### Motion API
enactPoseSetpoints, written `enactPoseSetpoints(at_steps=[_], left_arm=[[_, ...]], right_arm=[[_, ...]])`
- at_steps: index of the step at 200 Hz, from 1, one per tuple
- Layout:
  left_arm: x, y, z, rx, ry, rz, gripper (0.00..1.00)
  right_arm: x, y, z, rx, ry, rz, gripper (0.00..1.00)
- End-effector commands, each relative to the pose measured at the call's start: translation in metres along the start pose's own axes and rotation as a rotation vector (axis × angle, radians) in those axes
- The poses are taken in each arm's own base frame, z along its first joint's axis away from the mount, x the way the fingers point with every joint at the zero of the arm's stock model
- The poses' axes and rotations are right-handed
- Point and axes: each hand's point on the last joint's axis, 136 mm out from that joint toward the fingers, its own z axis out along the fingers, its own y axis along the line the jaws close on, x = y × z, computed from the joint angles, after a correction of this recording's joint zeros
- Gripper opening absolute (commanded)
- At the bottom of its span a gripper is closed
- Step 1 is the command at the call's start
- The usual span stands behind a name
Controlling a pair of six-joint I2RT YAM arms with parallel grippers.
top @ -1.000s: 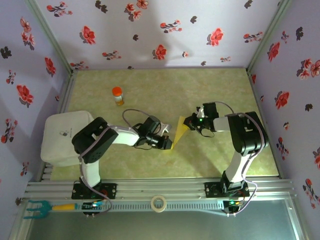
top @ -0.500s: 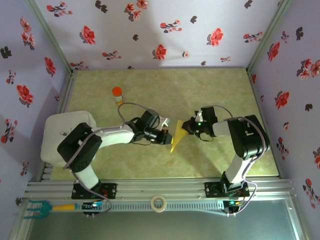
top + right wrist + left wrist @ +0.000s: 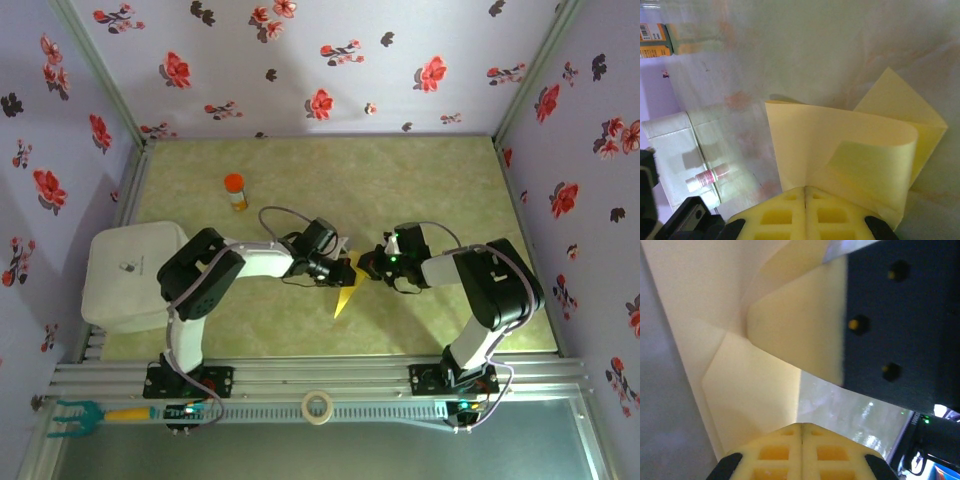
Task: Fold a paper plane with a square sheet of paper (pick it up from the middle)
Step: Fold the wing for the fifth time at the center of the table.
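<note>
Right, from the top camera first: both arms reach in toward the middle of the table (image 3: 450, 180), and the left gripper (image 3: 336, 268) and right gripper (image 3: 368, 265) sit nose to nose, almost touching. Between and just below them hangs the yellow paper (image 3: 343, 295), creased into a narrow shape with its point aimed at the table's near edge. Over toward the far left corner an orange-capped bottle (image 3: 234, 191) stands upright, well apart from the action, and a white case (image 3: 125, 275) sits at the left edge.

Over to the left wrist, and here is what the overhead cannot give: the left gripper (image 3: 801, 434) has its pads pressed flat together, one thin seam between them, with a fold of the yellow paper (image 3: 750, 375) running right down into that seam. The dark body of the right gripper (image 3: 900, 325) looms close on the other side, the sheet bowing up against it.

Now the right wrist: the right gripper (image 3: 805, 195) is likewise closed, clamped on the yellow paper (image 3: 840, 145), which curls up from the pads in a loose roll above the table. Behind it, the white case (image 3: 677, 145) and the orange-capped bottle (image 3: 657, 42) show at the picture's left side.
</note>
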Motion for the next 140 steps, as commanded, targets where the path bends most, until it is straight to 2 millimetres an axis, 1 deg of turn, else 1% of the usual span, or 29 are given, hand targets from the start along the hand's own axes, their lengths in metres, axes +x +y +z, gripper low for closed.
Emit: enactPoseSetpoints(at_steps=[1, 22, 33, 52, 66, 83, 115, 140], left_arm=[[0.012, 0.025, 0.009, -0.102, 0.038, -0.053, 0.0], [0.032, 0.047, 0.012, -0.181, 0.079, -0.085, 0.0], [0.042, 0.055, 0.013, -0.207, 0.096, -0.097, 0.0], [0.059, 0.065, 0.015, -0.222, 0.116, -0.117, 0.0], [0.068, 0.07, 0.016, -0.226, 0.124, -0.131, 0.0], [0.074, 0.074, 0.016, -0.23, 0.132, -0.139, 0.0], [0.074, 0.074, 0.017, -0.226, 0.132, -0.139, 0.0], [0.074, 0.073, 0.016, -0.221, 0.131, -0.136, 0.0]], right_arm=[[0.001, -0.003, -0.001, 0.018, -0.014, 0.009, 0.05], [-0.001, -0.006, -0.001, 0.039, -0.012, -0.002, 0.05], [-0.002, -0.01, -0.001, 0.059, -0.013, -0.013, 0.05], [-0.007, -0.017, -0.003, 0.087, -0.022, -0.016, 0.05], [-0.014, -0.022, -0.006, 0.088, -0.038, -0.008, 0.06], [-0.025, -0.025, -0.011, 0.074, -0.057, 0.014, 0.06], [-0.047, -0.027, -0.022, 0.069, -0.102, 0.038, 0.06], [-0.062, -0.023, -0.029, 0.071, -0.139, 0.033, 0.07]])
